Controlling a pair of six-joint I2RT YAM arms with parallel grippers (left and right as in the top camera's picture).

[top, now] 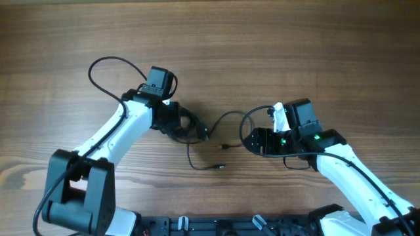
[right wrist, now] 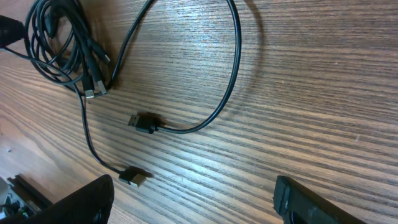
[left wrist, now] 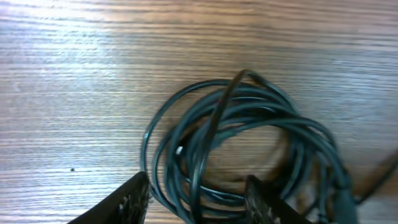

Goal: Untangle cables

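The cables [left wrist: 217, 115] lie coiled mid-surface [top: 262, 39], two plug ends [right wrist: 144, 122] trailing toward your right hand [right wrist: 196, 199], which hangs wide and empty. Your left hand [left wrist: 196, 193] straddles the coil's near edge, half spread, strands between its fingers.

One left end effector [left wrist: 198, 200], one right end effector [right wrist: 196, 202] and one tabletop [top: 295, 39] show. One tangled bunch of cables [left wrist: 249, 102] lies with two plug ends [right wrist: 144, 122] [right wrist: 134, 176] clear of it
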